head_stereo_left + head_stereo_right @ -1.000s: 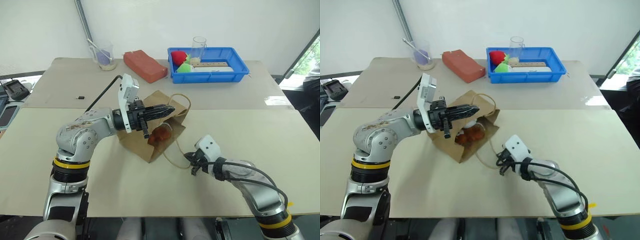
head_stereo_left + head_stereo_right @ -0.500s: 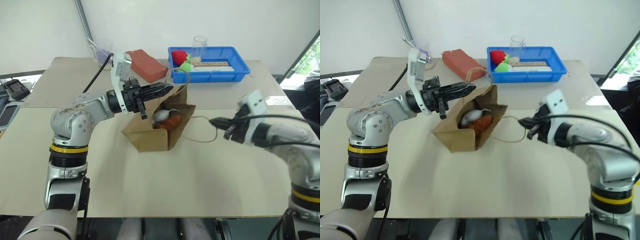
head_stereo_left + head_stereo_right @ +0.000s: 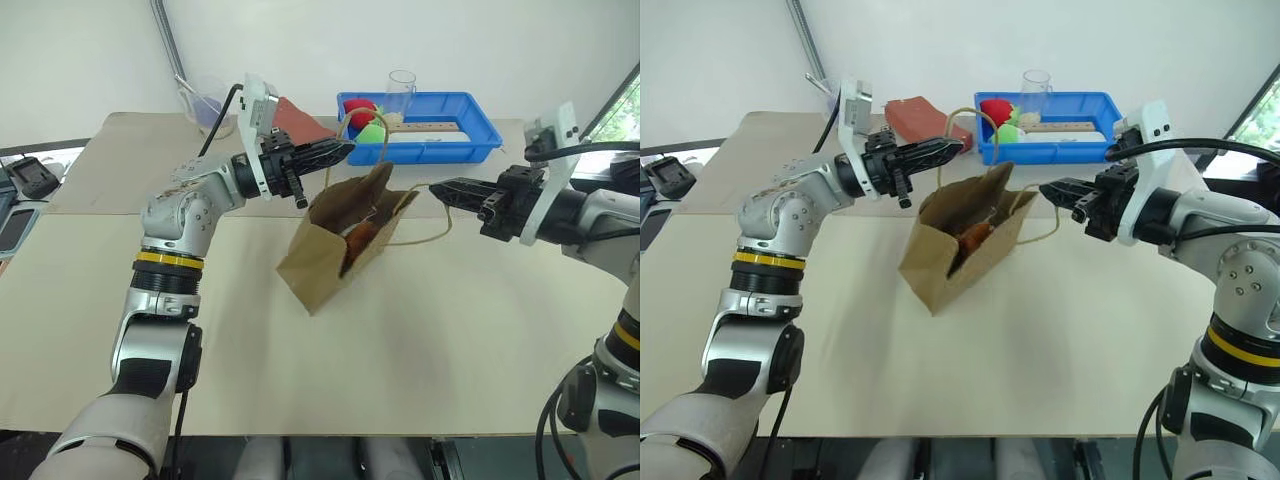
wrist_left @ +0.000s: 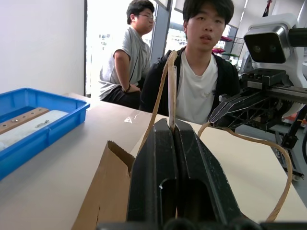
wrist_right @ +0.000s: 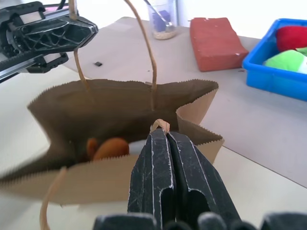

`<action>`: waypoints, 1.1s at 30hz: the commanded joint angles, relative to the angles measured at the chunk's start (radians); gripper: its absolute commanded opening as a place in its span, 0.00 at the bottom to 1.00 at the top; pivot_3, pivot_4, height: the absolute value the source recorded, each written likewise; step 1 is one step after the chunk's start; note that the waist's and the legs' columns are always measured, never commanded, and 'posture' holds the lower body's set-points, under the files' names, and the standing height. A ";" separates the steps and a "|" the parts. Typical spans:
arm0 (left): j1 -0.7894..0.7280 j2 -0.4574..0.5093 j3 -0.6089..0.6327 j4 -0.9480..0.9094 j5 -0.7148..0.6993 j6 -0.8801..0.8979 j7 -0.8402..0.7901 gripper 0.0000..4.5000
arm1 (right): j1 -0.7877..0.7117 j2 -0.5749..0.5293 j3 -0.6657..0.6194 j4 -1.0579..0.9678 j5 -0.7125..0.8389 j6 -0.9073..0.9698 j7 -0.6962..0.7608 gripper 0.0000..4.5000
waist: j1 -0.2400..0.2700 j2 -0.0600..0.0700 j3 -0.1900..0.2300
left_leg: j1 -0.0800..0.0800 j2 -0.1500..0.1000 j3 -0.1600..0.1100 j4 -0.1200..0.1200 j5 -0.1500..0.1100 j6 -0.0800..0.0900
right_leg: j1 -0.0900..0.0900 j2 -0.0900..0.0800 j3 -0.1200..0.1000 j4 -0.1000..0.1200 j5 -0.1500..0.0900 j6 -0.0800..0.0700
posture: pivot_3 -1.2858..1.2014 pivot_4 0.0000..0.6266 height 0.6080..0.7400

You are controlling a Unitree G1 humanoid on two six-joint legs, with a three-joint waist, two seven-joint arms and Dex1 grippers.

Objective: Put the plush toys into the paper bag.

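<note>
We had the paper bag (image 3: 340, 250) hanging between our two arms, over the table (image 3: 470, 330), its bottom corner low over the tabletop; whether it touched we could not tell. Our left gripper (image 3: 345, 148) was clenched on one cord handle (image 3: 962, 125), which looped up over its fingertips, and our right gripper (image 3: 440, 187) was clenched on the other handle (image 3: 437, 226), which curved from the bag's mouth to its tips. The two grippers pointed toward each other across the mouth, the left one on the far side and a little higher, the right one on the near right side, so the bag was pulled open between them and tilted with its mouth facing up and toward the right arm.

In the right wrist view we looked straight into the opening: the brown toy (image 5: 108, 147) lay low inside, with something pale just beside it that we took for the white bunny, though we could not be sure.

We judged that the toys were in, and that the next move turned on the bag's tilt: the mouth leaned toward our right gripper, so levelling the two handles would stand the bag upright before we set it down.
</note>
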 commanded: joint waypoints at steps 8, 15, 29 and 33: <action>0.018 0.020 -0.013 0.005 0.089 -0.081 -0.046 0.21 | -0.034 0.022 -0.005 -0.010 0.036 -0.033 -0.068 0.37 | -0.001 0.000 0.000 | -0.002 0.000 0.000 0.000 0.000 0.000 | -0.001 0.000 0.000 0.000 0.000 0.000 | 0.52 0.24 1.00; 0.047 0.091 0.022 -0.029 0.093 -0.088 -0.071 0.95 | -0.064 0.014 -0.010 0.013 0.041 -0.081 -0.079 0.90 | -0.003 0.000 0.000 | -0.002 0.000 -0.001 0.000 0.000 0.000 | -0.002 0.000 0.000 0.001 0.000 0.000 | 0.52 0.24 1.00; 0.277 0.299 0.170 -0.300 -0.036 0.108 -0.061 1.00 | 0.101 -0.191 0.092 -0.006 -0.012 -0.380 0.184 0.99 | -0.007 0.000 0.000 | -0.002 0.002 0.000 0.000 0.000 0.001 | -0.002 0.000 0.000 0.000 0.000 0.000 | 0.52 0.24 1.00; 0.435 0.338 0.181 -0.412 -0.062 0.138 -0.078 1.00 | 0.147 -0.218 0.098 -0.045 0.025 -0.395 0.249 0.99 | -0.006 0.000 0.000 | -0.002 0.002 0.000 0.000 0.000 0.001 | -0.002 0.000 0.000 0.000 0.000 0.000 | 0.52 0.24 1.00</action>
